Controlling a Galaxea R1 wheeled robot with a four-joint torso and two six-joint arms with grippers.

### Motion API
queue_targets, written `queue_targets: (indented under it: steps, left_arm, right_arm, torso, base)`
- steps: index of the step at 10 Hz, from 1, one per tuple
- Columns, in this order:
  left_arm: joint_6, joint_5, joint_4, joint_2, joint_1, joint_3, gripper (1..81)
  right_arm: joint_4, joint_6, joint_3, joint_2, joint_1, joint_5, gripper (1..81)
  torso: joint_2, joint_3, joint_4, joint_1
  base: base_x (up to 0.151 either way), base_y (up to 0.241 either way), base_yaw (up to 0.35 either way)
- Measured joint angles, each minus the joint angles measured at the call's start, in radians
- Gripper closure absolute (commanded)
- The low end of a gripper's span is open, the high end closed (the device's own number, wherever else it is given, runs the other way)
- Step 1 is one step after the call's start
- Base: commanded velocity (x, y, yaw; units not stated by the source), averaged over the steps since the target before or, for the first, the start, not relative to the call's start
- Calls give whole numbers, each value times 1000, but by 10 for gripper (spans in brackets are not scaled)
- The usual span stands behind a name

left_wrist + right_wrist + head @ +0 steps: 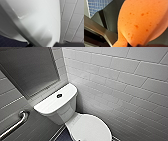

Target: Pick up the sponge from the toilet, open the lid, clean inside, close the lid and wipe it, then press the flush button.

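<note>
The white toilet [56,100] stands against the tiled wall, with a dark round flush button [59,95] on the cistern top. Its oval lid [90,128] lies shut over the bowl. The left wrist view looks at the glossy white lid [37,18] from very close. My left gripper is open and holds nothing. The orange-red sponge [140,21] sits right in front of the right wrist camera, pinched at its narrow end by my right gripper [133,45], which is shut on it.
A metal grab bar [15,124] runs along the wall left of the cistern. White tiled wall [125,84] closes in the right side. Dark blue tiled floor [62,136] lies beside the bowl. A grey framed panel [30,69] hangs above the cistern.
</note>
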Motion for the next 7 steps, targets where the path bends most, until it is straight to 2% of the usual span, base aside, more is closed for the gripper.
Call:
queue_targets:
  steps: [1,7]
  left_arm:
    - [-1,-50,0,-1,-10,0,10]
    - [-50,-136,4,-57,-10,50,10]
  right_arm:
    - [0,0,0,1,-1,1,811]
    - [0,0,6,3,-1,-3,811]
  torso:
    - [0,0,0,0]
    - [0,-1,0,0]
  base:
    - [0,0,0]
    - [0,0,0]
